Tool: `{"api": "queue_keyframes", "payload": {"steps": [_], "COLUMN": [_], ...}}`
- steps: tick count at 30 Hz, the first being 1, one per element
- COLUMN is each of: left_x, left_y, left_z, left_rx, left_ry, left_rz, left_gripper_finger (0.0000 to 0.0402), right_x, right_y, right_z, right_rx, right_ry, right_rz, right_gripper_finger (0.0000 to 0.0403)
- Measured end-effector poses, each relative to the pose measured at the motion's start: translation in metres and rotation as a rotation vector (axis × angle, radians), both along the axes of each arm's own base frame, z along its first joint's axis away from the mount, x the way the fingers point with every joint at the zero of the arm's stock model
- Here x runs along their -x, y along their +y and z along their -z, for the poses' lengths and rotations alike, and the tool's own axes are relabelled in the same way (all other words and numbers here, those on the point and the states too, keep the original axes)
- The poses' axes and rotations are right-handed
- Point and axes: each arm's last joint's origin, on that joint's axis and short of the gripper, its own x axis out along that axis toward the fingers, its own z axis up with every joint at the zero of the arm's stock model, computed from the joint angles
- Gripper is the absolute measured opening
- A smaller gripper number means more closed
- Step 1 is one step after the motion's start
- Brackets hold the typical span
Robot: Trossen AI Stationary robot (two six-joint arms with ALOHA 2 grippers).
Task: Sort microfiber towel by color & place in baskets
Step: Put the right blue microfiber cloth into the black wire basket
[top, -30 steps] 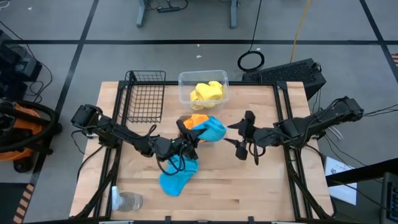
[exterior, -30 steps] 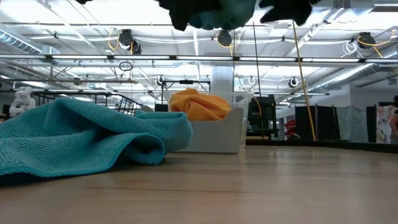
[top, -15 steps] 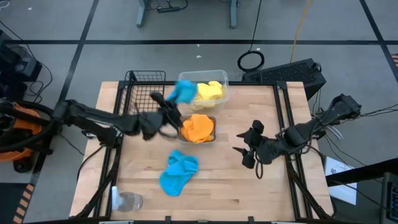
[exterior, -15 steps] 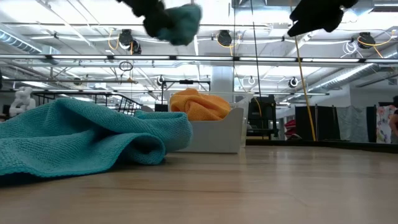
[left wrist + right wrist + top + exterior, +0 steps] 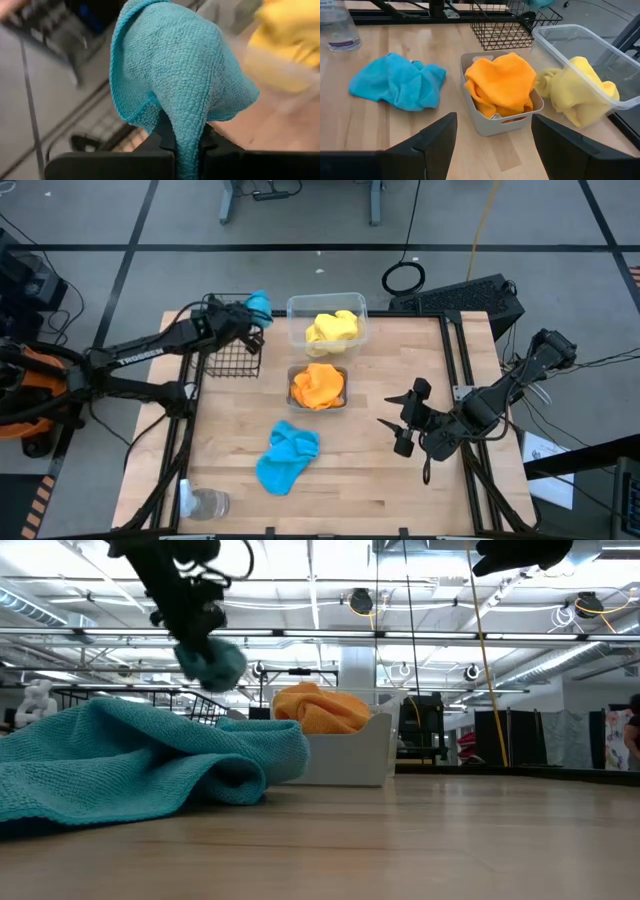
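Note:
My left gripper [image 5: 250,315] is shut on a blue microfiber towel [image 5: 259,305] and holds it in the air over the far right corner of the black wire-mesh basket [image 5: 232,345]. In the low view this towel [image 5: 212,662] shows as a bunched lump under the gripper. A second blue towel [image 5: 287,457] lies crumpled on the table near the front. An orange towel [image 5: 318,385] fills the grey tray [image 5: 343,402], and a yellow towel [image 5: 332,328] sits in the clear tub [image 5: 296,305]. My right gripper [image 5: 405,420] is open above the table's right part. My left gripper pinches the blue towel between its two fingers at a gathered fold [image 5: 186,135]; the number of layers cannot be told. The rest of the cloth [image 5: 180,70] bulges beyond the fingertips. The towel is lifted clear of the table and the basket, bunched and slack.
A clear spray bottle [image 5: 207,503] stands at the table's near left corner. Bare wood lies between the grey tray and my right gripper [image 5: 492,145] and along the near edge. A black frame rail [image 5: 462,380] runs along the table's right side.
My left gripper has carried the blue towel from over the grey tray at the table's middle, toward the far left, to above the wire basket's far right corner. My right gripper has drawn back a little toward the near right. The other blue towel has stayed where it was.

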Motion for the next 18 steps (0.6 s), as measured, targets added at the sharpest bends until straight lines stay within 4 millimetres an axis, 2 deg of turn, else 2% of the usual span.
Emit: {"api": "queue_keyframes", "payload": {"steps": [7, 12, 18], "left_x": [0.012, 0.010, 0.001], "left_y": [0.027, 0.041, 0.049], "left_z": [0.016, 0.030, 0.048], "left_rx": [0.093, 0.156, 0.196], "left_ry": [0.062, 0.098, 0.169], "left_rz": [-0.171, -0.201, -0.212], "left_gripper_finger": [0.0011, 0.0012, 0.0063], "right_x": [0.000, 0.000, 0.000], "right_y": [-0.001, -0.001, -0.001], "right_z": [0.000, 0.000, 0.000], "right_rx": [0.016, 0.020, 0.021], "right_ry": [-0.010, -0.010, -0.009], "right_rz": [0.016, 0.015, 0.015], "right_gripper_finger": [0.0249, 0.0249, 0.0249]}}
